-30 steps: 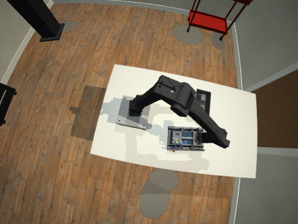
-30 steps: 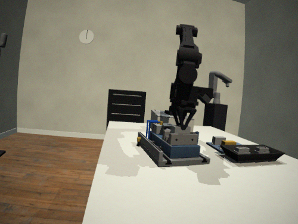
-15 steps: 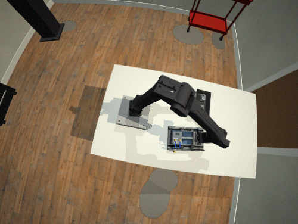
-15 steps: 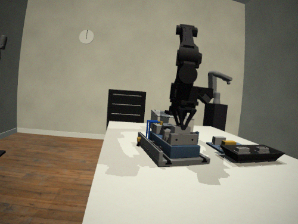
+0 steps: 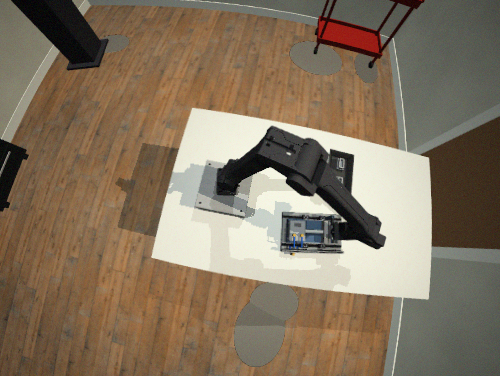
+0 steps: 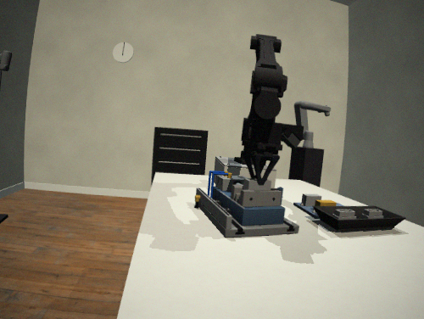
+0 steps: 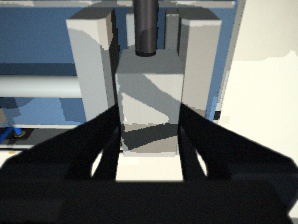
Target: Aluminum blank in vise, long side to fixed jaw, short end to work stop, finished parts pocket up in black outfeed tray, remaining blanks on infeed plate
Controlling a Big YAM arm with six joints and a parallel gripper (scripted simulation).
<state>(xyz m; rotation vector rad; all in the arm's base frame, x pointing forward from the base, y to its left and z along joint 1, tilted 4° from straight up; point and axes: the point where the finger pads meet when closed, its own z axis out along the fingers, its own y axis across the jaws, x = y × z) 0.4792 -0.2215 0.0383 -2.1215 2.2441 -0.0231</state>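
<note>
Gray block (image 7: 149,100) in gripper (image 7: 149,112), down in vise (image 6: 260,215), between its jaws

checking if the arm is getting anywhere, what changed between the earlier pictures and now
Nothing visibly moved, and nothing was visibly taken hold of or let go. The pincer is still down at the vise with a gray blank between its fingers; the outfeed tray with its two finished parts and the yellow brass blank stayed as they were.
</note>
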